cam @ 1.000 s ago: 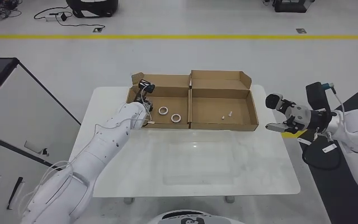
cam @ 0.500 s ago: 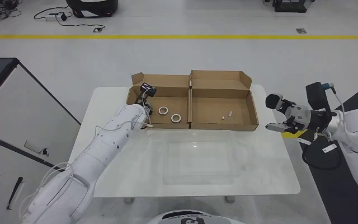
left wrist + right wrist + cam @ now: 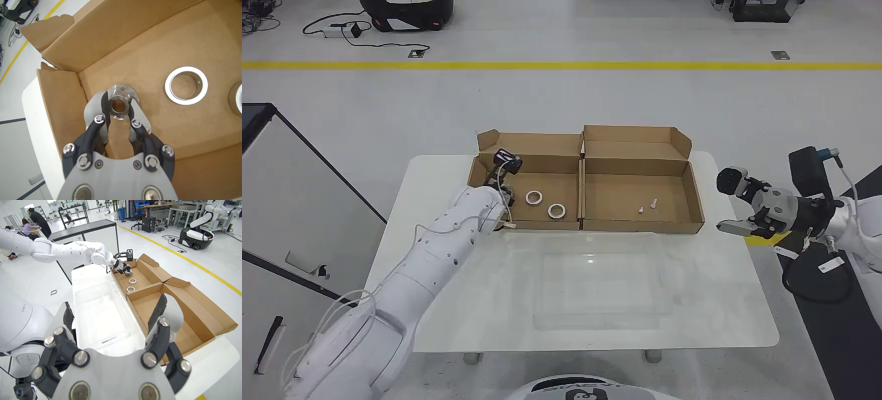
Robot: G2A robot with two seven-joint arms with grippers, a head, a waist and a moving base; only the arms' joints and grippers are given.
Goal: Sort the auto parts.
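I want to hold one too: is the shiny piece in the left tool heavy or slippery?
Probably heavy for its size: the flanged piece looks like solid polished metal. Maybe slippery, since the left tool pinches only its smooth round hub.

table: white | on it: left box, right box, clear tray

Glossy pale floor, yellow line across; black rack, office chair beyond.

A robotics lab: yellow floor line, workbenches, another robot (parked, cables beside).
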